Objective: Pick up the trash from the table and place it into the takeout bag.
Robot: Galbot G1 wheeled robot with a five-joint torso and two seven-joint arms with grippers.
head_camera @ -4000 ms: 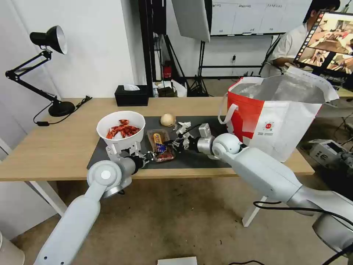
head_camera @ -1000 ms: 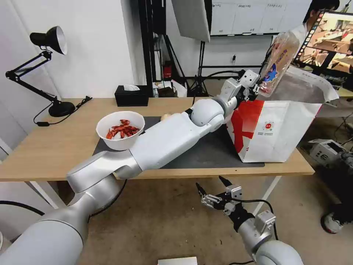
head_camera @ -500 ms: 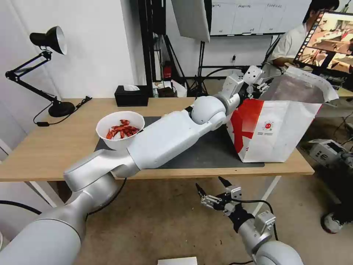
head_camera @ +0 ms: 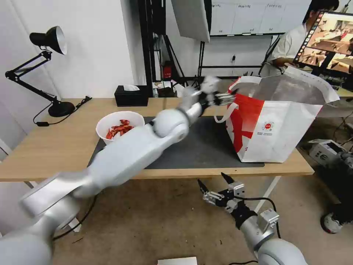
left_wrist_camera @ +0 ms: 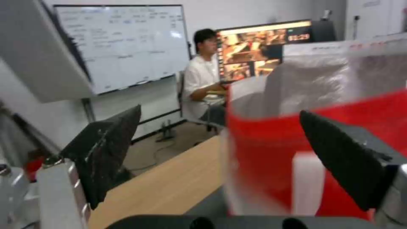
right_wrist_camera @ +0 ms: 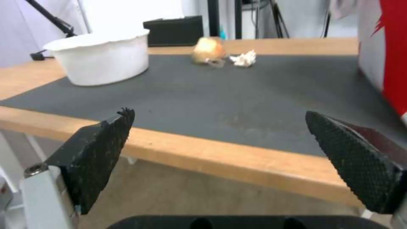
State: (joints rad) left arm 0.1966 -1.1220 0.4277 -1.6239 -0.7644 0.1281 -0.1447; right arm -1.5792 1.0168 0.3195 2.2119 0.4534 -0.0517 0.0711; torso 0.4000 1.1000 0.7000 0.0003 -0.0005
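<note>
Silver left arm (head_camera: pixel 128 151) outstretched bagward

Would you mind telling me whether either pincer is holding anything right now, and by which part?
Nothing is held. The left pincer is open beside the takeout bag, and the right pincer is open below the table edge.

The left arm (head_camera: pixel 136 147) is smearing with motion blur, its gripper (head_camera: pixel 224 98) too streaked to read. It's covering part of the mat (head_camera: pixel 206 147) and the lump. The bag (left_wrist_camera: pixel 322 133) is running off the wrist view's edge, blurred.
</note>
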